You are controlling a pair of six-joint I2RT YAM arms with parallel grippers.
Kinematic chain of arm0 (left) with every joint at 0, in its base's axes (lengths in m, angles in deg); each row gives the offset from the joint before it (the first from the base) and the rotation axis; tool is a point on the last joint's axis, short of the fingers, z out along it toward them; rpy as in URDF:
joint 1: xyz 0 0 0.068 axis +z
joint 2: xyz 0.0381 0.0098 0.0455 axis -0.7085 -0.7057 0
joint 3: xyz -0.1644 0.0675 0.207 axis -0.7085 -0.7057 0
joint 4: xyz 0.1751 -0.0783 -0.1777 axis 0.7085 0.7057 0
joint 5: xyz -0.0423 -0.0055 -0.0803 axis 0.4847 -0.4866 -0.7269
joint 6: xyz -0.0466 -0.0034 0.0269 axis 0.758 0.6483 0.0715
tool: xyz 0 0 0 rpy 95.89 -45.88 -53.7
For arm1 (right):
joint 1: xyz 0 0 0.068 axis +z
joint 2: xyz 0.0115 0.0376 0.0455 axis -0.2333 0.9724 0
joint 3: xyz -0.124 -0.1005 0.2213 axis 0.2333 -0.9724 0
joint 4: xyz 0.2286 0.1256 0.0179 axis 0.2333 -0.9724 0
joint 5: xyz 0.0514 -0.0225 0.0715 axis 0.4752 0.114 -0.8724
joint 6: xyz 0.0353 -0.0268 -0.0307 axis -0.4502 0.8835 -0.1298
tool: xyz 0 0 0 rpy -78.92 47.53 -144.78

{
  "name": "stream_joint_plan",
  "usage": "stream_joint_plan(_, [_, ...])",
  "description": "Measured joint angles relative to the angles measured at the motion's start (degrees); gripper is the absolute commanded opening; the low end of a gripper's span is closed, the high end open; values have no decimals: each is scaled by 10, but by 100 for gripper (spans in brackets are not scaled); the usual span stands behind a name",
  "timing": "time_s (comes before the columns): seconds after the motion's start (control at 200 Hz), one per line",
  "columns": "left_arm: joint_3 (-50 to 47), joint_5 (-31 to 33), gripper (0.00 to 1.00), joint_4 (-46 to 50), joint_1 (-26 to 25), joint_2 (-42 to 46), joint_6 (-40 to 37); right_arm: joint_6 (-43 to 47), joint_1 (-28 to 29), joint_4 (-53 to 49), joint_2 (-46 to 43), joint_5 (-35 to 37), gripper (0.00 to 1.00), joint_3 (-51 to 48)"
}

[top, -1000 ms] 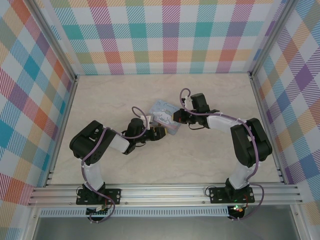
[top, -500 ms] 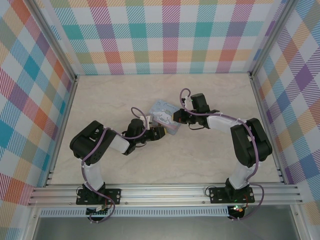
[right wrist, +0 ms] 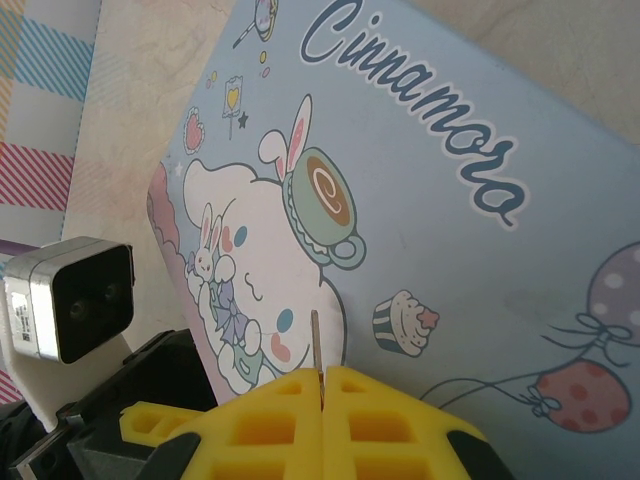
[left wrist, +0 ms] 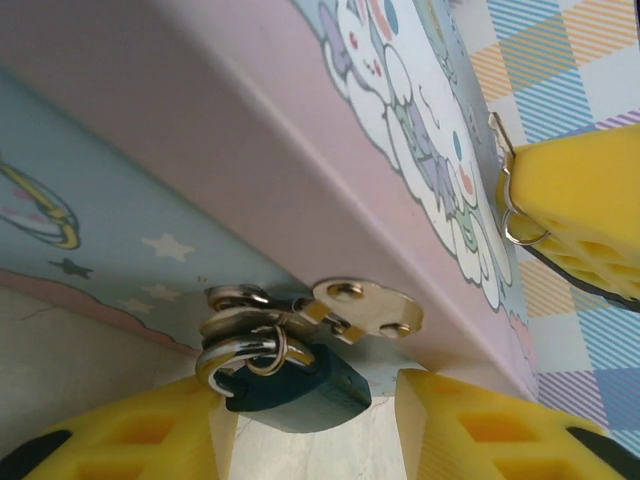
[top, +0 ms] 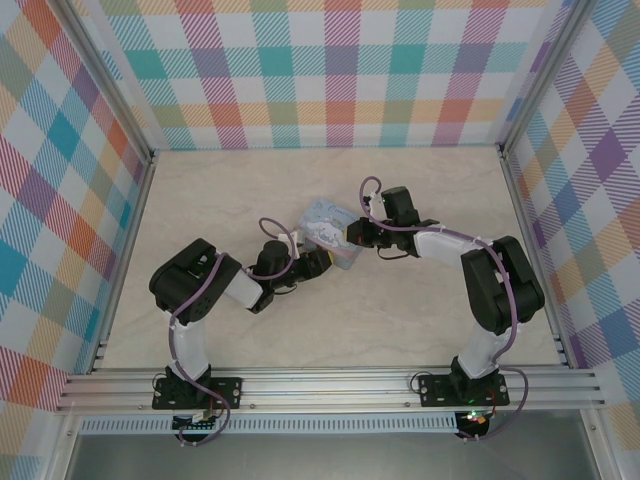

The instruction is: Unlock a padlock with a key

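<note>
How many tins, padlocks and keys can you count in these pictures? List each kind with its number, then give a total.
tin: 1
padlock: 1
key: 1
Total: 3

My left arm (top: 235,290) has moved. Its big black elbow (top: 190,280) has swung over to the right, nearer the middle. My left gripper (top: 318,263) has pushed in a tiny bit closer to the blue tin (top: 325,218).

Glossy teal padlock (left wrist: 300,392), shiny metal hasp (left wrist: 366,308), smooth printed tin (right wrist: 450,250).
</note>
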Motion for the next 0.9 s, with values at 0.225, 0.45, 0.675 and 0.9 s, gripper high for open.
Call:
stream_joint_plan(0.225, [-8,19,47,-17,-4,0,24,0,0,0,0,0,4,0])
stream_joint_plan(0.45, [-13,29,46,-26,-4,1,40,0,0,0,0,0,4,0])
stream_joint_plan(0.675, [-15,32,44,-26,-4,2,47,0,0,0,0,0,4,0])
stream_joint_plan(0.9, [-15,34,43,-27,-7,3,55,0,0,0,0,0,4,0])
